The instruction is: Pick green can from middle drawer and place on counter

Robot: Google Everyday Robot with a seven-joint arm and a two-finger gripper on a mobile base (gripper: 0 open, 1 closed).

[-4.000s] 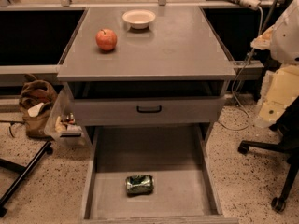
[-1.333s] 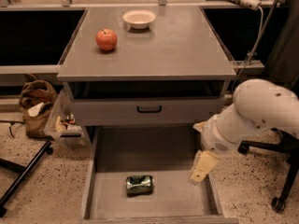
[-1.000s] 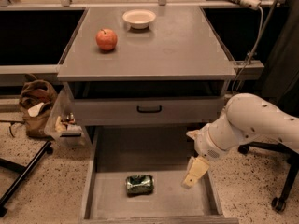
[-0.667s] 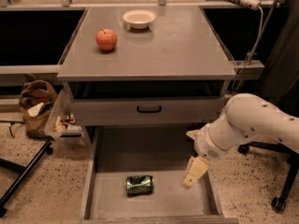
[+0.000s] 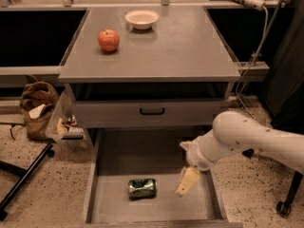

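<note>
The green can (image 5: 142, 187) lies on its side on the grey floor of the pulled-out middle drawer (image 5: 111, 205), near its front middle. My gripper (image 5: 187, 181) hangs at the end of the white arm (image 5: 247, 139), low over the drawer's right part, a short way right of the can and not touching it. The counter (image 5: 185, 46) is the grey cabinet top above.
A red apple (image 5: 109, 40) and a white bowl (image 5: 141, 19) sit on the counter's back left. A black-handled drawer front (image 5: 152, 111) stands above the middle drawer. A brown bag (image 5: 35, 106), a plastic bin (image 5: 66, 125) and black stand legs (image 5: 21, 182) are on the left.
My arm has swung in from the right and come down over the open drawer, moving left toward the can. The can has not moved.
</note>
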